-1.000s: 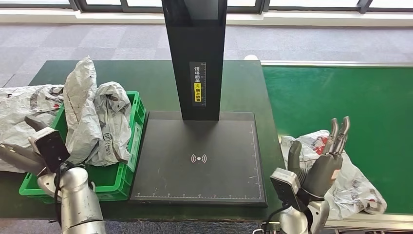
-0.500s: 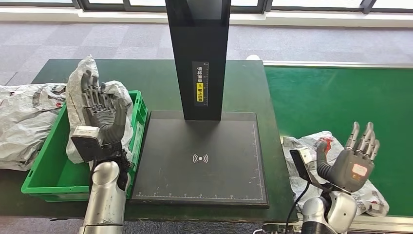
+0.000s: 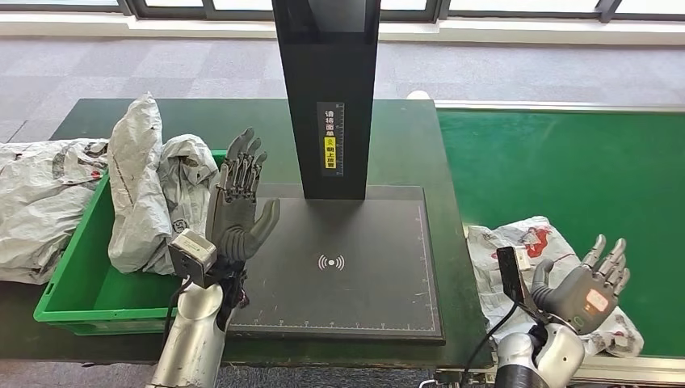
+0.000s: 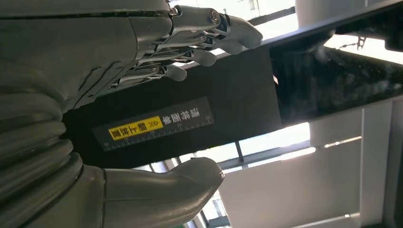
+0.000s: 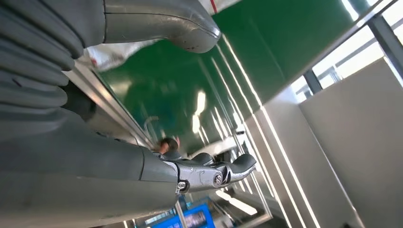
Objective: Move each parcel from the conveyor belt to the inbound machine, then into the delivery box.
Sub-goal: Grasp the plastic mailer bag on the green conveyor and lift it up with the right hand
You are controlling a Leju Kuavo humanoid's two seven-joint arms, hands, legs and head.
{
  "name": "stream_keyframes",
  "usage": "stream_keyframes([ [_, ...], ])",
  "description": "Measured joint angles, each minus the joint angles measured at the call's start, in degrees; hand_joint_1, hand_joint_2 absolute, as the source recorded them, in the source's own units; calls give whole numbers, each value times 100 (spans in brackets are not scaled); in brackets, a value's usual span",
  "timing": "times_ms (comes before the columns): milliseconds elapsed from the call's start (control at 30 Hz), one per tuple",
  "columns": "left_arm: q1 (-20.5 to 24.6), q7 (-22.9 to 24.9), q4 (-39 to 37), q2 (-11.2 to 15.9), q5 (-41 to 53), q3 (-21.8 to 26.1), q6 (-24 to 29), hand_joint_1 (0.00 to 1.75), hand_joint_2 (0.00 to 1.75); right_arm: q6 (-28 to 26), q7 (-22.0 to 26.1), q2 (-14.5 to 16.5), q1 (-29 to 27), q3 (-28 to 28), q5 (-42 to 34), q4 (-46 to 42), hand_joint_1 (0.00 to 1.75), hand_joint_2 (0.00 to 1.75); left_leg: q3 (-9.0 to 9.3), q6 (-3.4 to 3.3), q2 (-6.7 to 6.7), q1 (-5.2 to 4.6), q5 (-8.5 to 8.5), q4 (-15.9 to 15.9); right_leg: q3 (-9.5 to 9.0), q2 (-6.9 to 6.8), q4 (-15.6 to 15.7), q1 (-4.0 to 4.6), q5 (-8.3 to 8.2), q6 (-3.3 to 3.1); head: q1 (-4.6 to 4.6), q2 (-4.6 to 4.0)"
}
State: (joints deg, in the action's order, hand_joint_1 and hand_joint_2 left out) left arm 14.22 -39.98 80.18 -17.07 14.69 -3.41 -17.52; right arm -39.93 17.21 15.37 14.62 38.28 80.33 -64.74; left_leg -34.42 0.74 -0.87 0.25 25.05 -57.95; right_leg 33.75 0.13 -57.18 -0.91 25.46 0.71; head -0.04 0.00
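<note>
Head view shows the dark worktop point(image 3: 242, 121) carrying the black inbound machine point(image 3: 335, 267) at the centre, the green conveyor belt point(image 3: 565, 170) at 3 o'clock and the green delivery box point(image 3: 81, 291) with grey parcels point(image 3: 149, 194) at 9 o'clock. One white parcel point(image 3: 525, 250) lies on the belt edge at about 4 o'clock. The left hand point(image 3: 237, 206) is raised with fingers spread, holding nothing, above the machine's left edge; the right hand point(image 3: 586, 284) is released too, over the white parcel.
</note>
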Motion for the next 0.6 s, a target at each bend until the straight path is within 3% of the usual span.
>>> stream_keyframes([
  [100,-2,-11,-1,0,-7,-60,-169,0,175,148,-123,-164,160,30,-486,729,0,175,0,-1,3,-1,0,0,-2,1,0,-1,-1,1,0,0],
  [267,-6,-19,10,0,15,-71,-301,0,175,503,-662,-413,313,30,-592,1659,0,175,0,-1,1,-1,-1,-1,-2,0,0,-2,-2,2,0,0],
  [433,-5,-17,11,-1,38,-74,-368,0,175,843,-1020,-589,417,29,-577,2244,0,175,0,-1,1,-1,0,0,0,0,0,-1,-2,2,0,0],
  [600,-5,-17,13,-2,39,-77,-381,0,175,892,-1063,-677,468,29,-552,2525,0,175,0,-1,2,-1,0,0,0,1,0,-1,-1,1,0,0],
])
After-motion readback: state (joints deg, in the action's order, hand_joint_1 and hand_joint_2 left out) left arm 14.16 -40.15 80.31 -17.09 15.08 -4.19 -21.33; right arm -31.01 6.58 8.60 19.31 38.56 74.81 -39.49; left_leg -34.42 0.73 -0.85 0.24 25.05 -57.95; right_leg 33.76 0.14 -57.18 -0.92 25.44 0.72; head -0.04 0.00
